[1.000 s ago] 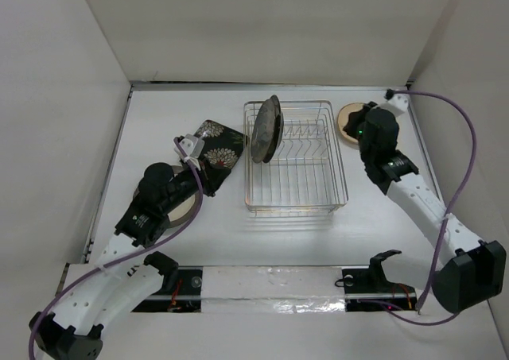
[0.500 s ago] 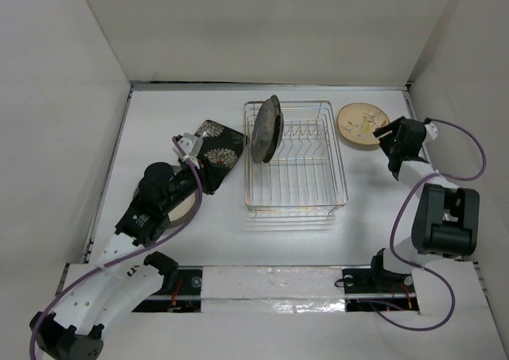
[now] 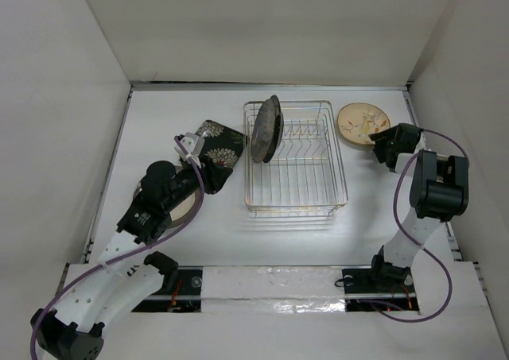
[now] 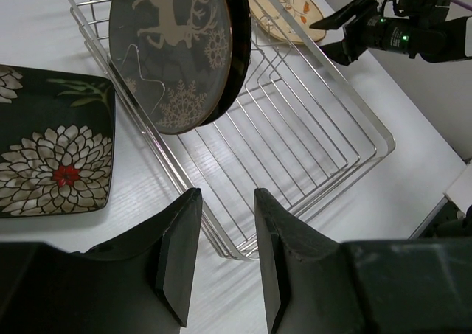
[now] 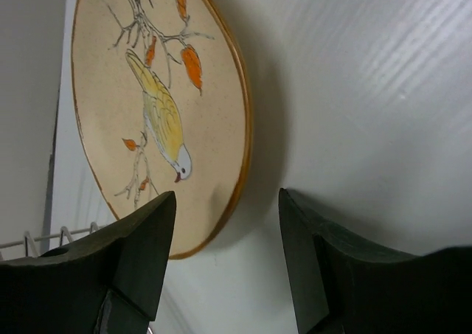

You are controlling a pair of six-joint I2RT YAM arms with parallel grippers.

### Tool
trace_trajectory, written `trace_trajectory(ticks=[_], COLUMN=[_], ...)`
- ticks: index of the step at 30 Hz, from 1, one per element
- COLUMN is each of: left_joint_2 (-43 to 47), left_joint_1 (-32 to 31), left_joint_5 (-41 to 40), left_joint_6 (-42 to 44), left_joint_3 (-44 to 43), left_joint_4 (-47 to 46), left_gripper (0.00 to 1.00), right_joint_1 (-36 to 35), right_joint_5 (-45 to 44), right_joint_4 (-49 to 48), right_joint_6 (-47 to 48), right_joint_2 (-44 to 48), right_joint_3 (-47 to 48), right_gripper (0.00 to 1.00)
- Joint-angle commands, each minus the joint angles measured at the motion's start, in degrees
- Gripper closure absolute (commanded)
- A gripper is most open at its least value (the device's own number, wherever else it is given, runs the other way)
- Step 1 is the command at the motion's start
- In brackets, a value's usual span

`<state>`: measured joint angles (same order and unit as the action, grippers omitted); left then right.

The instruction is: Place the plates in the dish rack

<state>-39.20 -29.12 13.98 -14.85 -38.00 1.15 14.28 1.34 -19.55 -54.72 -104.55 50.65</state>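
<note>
The chrome dish rack (image 3: 306, 173) stands mid-table, and the dark grey deer plate (image 3: 265, 128) is upright at its left end. The black square plate (image 3: 216, 144) with white flowers lies flat left of the rack. My left gripper (image 3: 210, 172) hovers over that plate's near corner, open and empty; in the left wrist view its jaws (image 4: 226, 201) frame the rack's near-left rim (image 4: 221, 238). The tan plate (image 3: 362, 123) with a bird on a sprig lies flat at the back right. My right gripper (image 3: 383, 143) is low beside its near rim (image 5: 221, 201), open, holding nothing.
A cream-centred, brown-rimmed plate (image 3: 184, 207) lies partly hidden under my left arm. White walls close in the table at the left, back and right. The right arm is folded close to the right wall, its purple cable (image 3: 402, 209) looping down.
Both grippers went from shut to open. The right arm pulled back off the tan plate toward the right wall and folded up, then brought its gripper to the plate's near rim. The left arm barely moved.
</note>
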Motion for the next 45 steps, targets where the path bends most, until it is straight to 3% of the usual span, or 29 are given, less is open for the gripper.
trace_trajectory(ticks=[1,8,9,11,12,14,21,23,29,30,35,45], left_joint_2=[0.00,0.09,0.00,-0.09,-0.26,0.09,-0.35,-0.44,0.18,0.18,0.88,2.20], left_joint_1=[0.21,0.21,0.21,0.21,0.21,0.21,0.21,0.21,0.21,0.21,0.21,0.21], left_joint_5=[0.17,-0.79,-1.05,-1.06,-0.88,-0.97,0.09,-0.09,-0.53,-0.62,-1.06,0.87], left_joint_6=[0.88,1.05,1.05,1.14,1.23,1.23,1.05,1.05,1.05,1.05,1.14,0.97], left_joint_3=[-2.17,-2.25,-2.26,-2.26,-2.17,-2.17,-2.17,-2.08,-2.25,-2.26,-2.17,-2.17], left_joint_4=[-1.76,-1.67,-1.76,-1.50,-1.41,-1.59,-1.85,-1.94,-2.03,-1.85,-1.94,-1.76], left_gripper=[0.68,0.68,0.68,0.68,0.68,0.68,0.68,0.67,0.67,0.67,0.67,0.66], right_joint_1=[0.39,0.39,0.39,0.92,0.92,0.92,2.59,1.54,-10.84,-12.60,-21.65,-38.52], right_joint_5=[4.01,5.94,6.04,5.78,4.90,3.59,-4.30,-8.00,-25.05,-28.99,-32.63,-41.31], right_joint_4=[-4.97,-5.15,-6.36,-8.65,-10.49,-11.65,-13.06,-11.66,-0.41,1.08,6.71,22.07], right_joint_6=[-3.20,-7.58,-8.29,-10.74,-11.11,-11.11,-8.04,-3.94,13.19,14.89,24.02,34.06], right_joint_2=[-3.71,-7.24,-7.24,-6.20,-5.49,-3.48,12.68,21.64,36.85,37.66,38.64,28.45], right_joint_3=[3.74,7.00,6.48,4.64,2.54,0.25,-6.70,-7.41,0.05,2.23,9.80,26.59], right_gripper=[0.37,0.55,0.67,0.81,0.94,1.00,1.00,1.00,1.00,1.00,1.00,1.00])
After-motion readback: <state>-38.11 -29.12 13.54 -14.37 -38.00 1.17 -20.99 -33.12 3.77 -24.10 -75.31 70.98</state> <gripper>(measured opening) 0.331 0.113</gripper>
